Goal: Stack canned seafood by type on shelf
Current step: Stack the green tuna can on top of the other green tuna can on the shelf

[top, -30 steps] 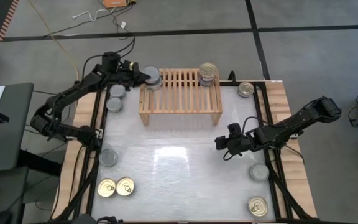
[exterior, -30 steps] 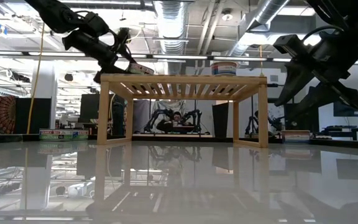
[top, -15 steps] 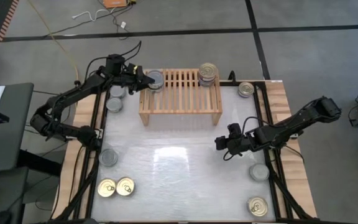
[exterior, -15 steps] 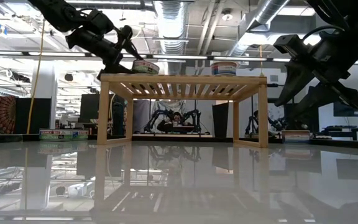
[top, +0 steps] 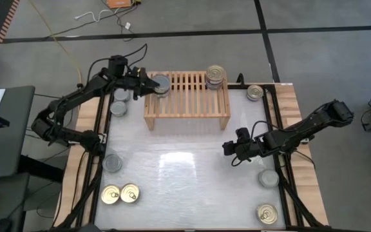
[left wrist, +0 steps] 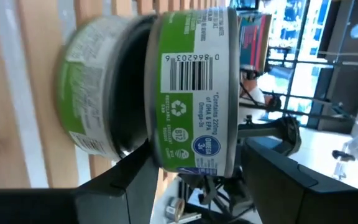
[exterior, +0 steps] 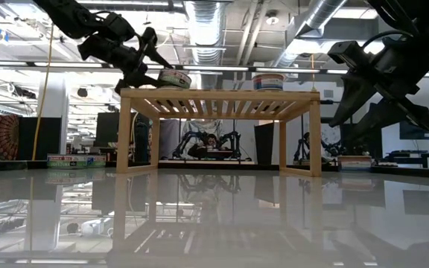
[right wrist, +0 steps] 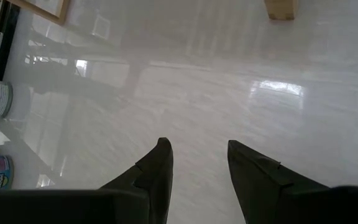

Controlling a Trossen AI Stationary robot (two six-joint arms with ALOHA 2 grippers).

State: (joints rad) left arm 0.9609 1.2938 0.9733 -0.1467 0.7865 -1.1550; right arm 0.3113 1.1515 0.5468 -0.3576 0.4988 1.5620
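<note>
So here's where I'm at: my left gripper (top: 152,84) is up at the left end of the shelf (top: 187,95), jaws open around a green-label tin (left wrist: 194,87) with a silver-grey top. In the left wrist view that tin sits right against a second green-label one (left wrist: 95,93), both over the slats. From the low view that first tin (exterior: 174,77) is at the shelf's top, though I can't tell if it's fully resting there.

At the shelf's other end there's a stack of tins (top: 215,77) with a gold pull-ring top showing. The rest are scattered on the table (top: 192,174): two silver ones (top: 119,102) just left of the shelf, one tin (top: 255,92) to its right, a silver one (top: 113,162) at the left edge, two gold-top tins (top: 120,193) near the front left corner, plus two more (top: 267,195) down the right side.

My right gripper (top: 229,149) is hanging over the table's right half, jaws apart with nothing in them.
</note>
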